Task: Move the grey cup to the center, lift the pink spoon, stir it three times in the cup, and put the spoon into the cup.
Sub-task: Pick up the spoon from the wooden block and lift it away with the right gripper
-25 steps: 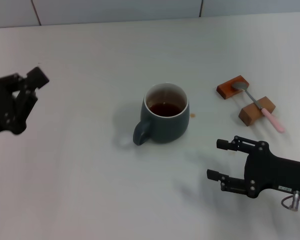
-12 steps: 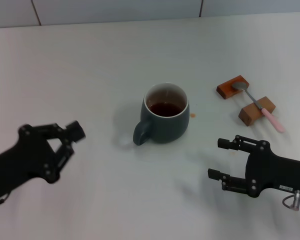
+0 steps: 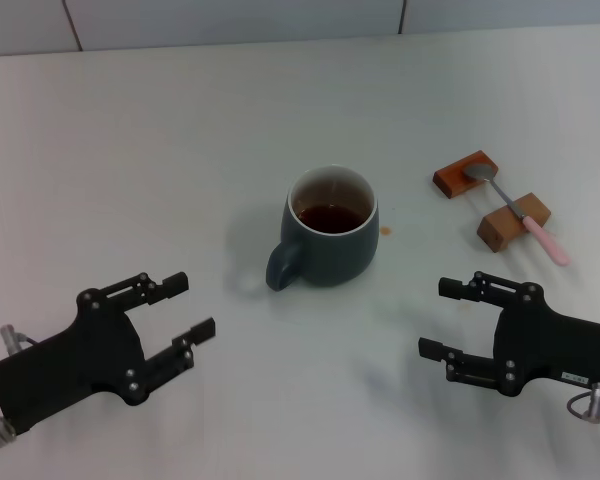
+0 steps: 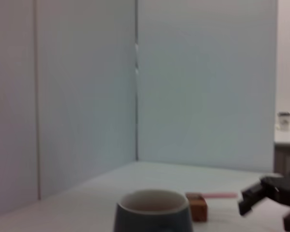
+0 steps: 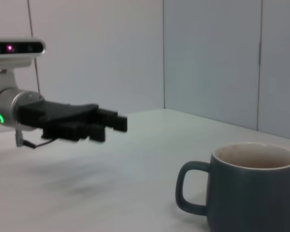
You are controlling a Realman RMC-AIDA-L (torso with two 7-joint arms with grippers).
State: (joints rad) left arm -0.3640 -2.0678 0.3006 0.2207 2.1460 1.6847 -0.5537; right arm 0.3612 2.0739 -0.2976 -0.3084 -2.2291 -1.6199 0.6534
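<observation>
**Student:** What do the two hands show?

**Instructor:** Left hand (image 3: 185, 305): low over the near left part of the desk (image 3: 160, 120), fingers spread with a clear gap between them, holding nothing and touching nothing. It points toward the grey cup (image 3: 327, 227) but sits well apart from it. In the right wrist view the same hand (image 5: 111, 126) reaches in from the side, dark and level above the desk, again short of the cup (image 5: 249, 186).

**Student:** And the right one?

**Instructor:** Right hand (image 3: 442, 319): low over the near right part of the desk, fingers likewise spread, empty, clear of every object. It shows at the edge of the left wrist view (image 4: 253, 198), beyond the cup (image 4: 152, 210).

**Student:** Where are the task's things?

**Instructor:** The grey cup stands upright near the middle of the desk, between the two hands and a little farther back. Its white inside holds dark brown liquid, and its loop handle turns toward the near left. The pink spoon (image 3: 520, 214) lies to the cup's right, bridging two brown wooden blocks: the metal bowl rests on the farther block (image 3: 464, 173), the neck crosses the nearer block (image 3: 513, 222), and the pale pink handle runs past it toward the near right. Neither hand touches spoon or blocks. A small brown spot (image 3: 386, 231) marks the desk just beside the cup's right flank.
</observation>
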